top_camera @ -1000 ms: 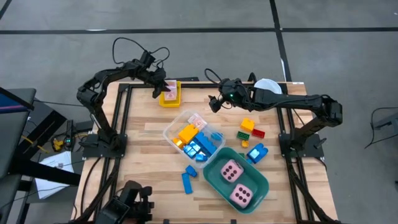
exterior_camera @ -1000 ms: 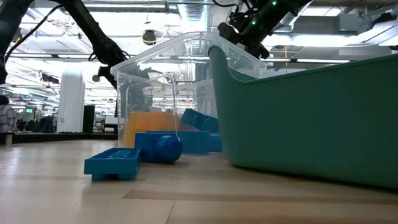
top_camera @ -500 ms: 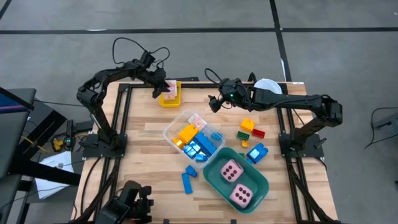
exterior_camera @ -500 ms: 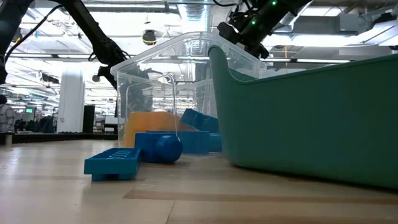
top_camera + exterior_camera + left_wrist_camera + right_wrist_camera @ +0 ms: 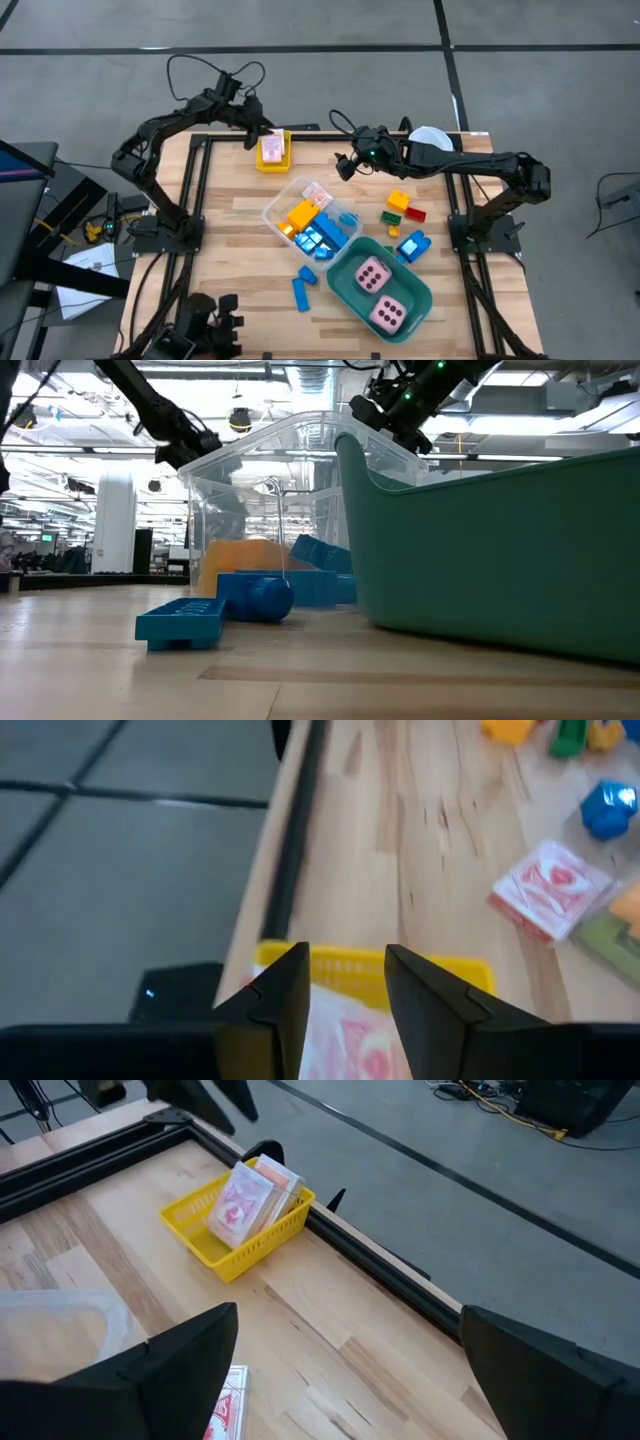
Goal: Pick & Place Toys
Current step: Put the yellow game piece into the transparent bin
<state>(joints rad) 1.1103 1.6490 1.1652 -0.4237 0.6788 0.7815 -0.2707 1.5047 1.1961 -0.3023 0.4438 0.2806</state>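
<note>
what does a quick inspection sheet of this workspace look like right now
surface: wooden table in a dark frame.
job's things: pink-white cards in yellow basket; more cards just outside clear bin, orange and blue bricks in it; two pink dice in teal tub; blue brick, another blue brick, yellow, red and green bricks loose on the table.
clutter: white cup partly hidden by the right arm.
grippers: left hand above the basket's edge, jaws slightly apart, holding nothing; right hand open, in the air beyond the bin.
cables: loops on the left arm; more off the table's left side.
surroundings: grey floor with dark lines; large hall behind.
</note>
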